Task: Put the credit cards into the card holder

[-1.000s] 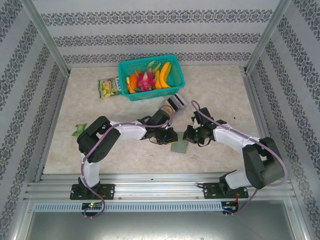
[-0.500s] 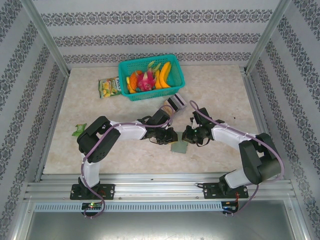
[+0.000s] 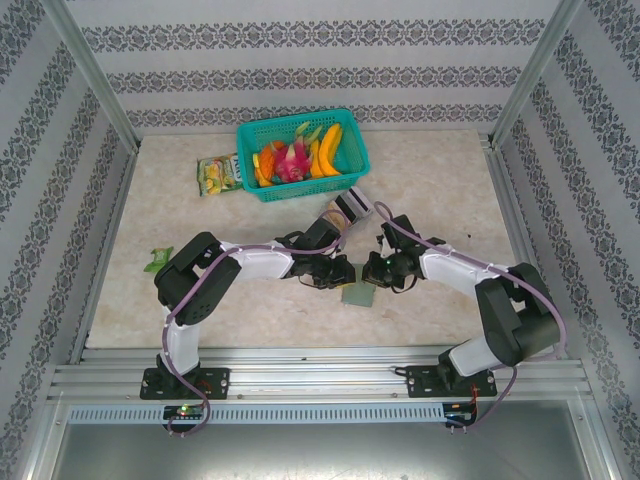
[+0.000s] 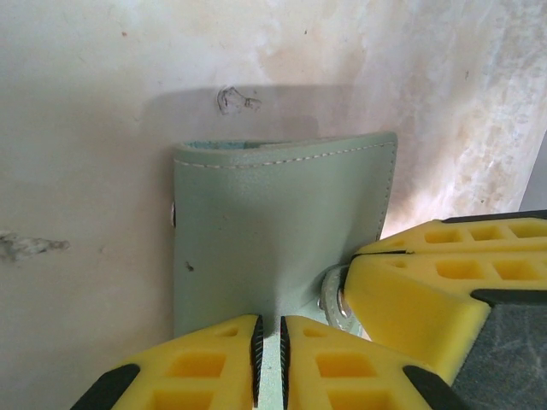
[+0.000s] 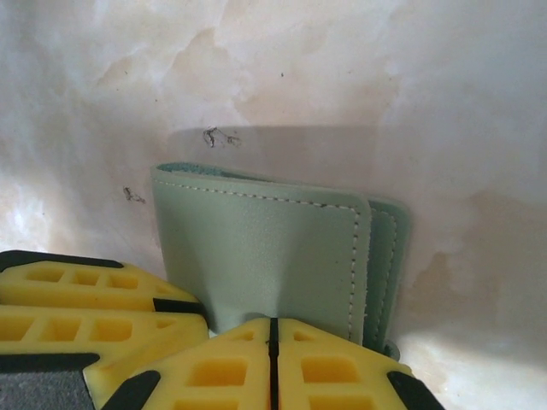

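The card holder (image 3: 357,294) is a grey-green wallet, folded, lying on the table between my two grippers. My left gripper (image 3: 343,276) is shut on its near edge, with a thin leaf pinched between the black pads (image 4: 269,359). My right gripper (image 3: 369,274) is shut on the same edge (image 5: 273,342), where the leather puckers at the fingertips. The wallet's stitched cover (image 4: 273,231) faces up, and a second leaf shows at its side (image 5: 386,256). The credit cards (image 3: 345,208), striped and dark, lie in a small pile beyond the grippers, toward the basket.
A teal basket (image 3: 352,175) of toy fruit stands at the back, with a yellow-green snack packet (image 3: 218,174) to its left. A small green scrap (image 3: 157,262) lies by the left arm's elbow. Patterned walls and metal rails enclose the table.
The right arm has edged slightly left toward the wallet. Both grippers stay closed on the wallet, which has not visibly moved.
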Motion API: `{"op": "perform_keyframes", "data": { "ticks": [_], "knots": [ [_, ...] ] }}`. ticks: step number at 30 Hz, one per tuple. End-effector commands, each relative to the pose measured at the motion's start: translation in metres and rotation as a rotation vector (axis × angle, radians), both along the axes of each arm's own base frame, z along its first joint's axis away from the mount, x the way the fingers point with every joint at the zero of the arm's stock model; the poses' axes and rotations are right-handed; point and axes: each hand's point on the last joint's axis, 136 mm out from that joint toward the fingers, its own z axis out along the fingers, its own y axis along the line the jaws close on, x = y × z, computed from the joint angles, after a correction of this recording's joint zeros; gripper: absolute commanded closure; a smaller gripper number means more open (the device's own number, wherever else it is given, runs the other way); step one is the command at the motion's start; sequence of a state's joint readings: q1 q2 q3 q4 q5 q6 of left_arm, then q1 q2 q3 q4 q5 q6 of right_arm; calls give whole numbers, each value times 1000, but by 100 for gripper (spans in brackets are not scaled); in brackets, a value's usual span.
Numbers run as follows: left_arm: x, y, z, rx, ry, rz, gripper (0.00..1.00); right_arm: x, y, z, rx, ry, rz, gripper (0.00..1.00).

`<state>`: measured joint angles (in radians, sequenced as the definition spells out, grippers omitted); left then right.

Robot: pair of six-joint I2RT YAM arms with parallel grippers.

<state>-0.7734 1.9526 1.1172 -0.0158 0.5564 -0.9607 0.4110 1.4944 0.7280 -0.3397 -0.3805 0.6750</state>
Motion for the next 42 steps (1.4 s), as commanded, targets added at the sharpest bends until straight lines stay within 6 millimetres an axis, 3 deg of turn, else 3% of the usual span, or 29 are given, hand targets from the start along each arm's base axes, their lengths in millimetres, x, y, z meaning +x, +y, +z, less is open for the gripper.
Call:
{"op": "perform_keyframes", "data": {
  "ticks": [1,9,21,35,42],
  "knots": [
    [-12,4,-19,69,30,-25,82,-12,-5,-13,-84,44,34,93],
    [-11,5,-19,71,27,-19,82,-25,-3,-15,-124,41,88,93],
    [-11,5,-18,70,26,-21,82,-9,0,8,-78,-18,54,91],
    [-12,6,-19,73,30,-23,82,-10,2,6,-49,7,48,88],
    [-12,5,-19,72,30,-26,82,-4,-3,21,-57,-49,21,86]
  ]
}}
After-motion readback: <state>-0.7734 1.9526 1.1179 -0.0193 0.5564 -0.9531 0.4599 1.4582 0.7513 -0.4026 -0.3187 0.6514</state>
